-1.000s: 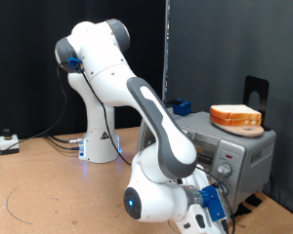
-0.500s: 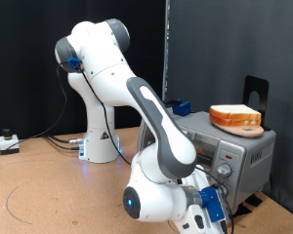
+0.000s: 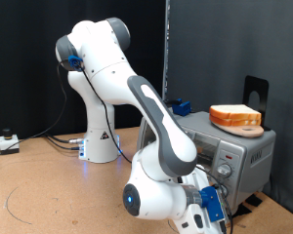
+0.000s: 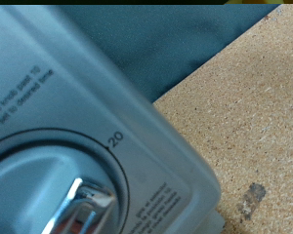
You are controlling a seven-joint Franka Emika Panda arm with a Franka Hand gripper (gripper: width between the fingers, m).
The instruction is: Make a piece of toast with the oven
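Note:
The silver oven [image 3: 239, 148] stands at the exterior view's right, with round knobs [image 3: 223, 171] on its front. A thick stack of bread slices [image 3: 234, 116] lies on its top. The single piece of toast is not in view. The arm bends down in front of the oven, and the hand [image 3: 207, 207] sits low against the knob panel, its fingers hidden. The wrist view is very close on the oven's grey panel [image 4: 78, 97], showing a timer dial marked 20 and a chrome knob [image 4: 83, 203]. No fingers show there.
A small blue block [image 3: 183, 105] sits on the oven's back. A black bracket [image 3: 256, 93] stands behind the bread. The robot base [image 3: 100, 146] and cables [image 3: 59, 141] are on the wooden table at the exterior view's left. A dark curtain hangs behind.

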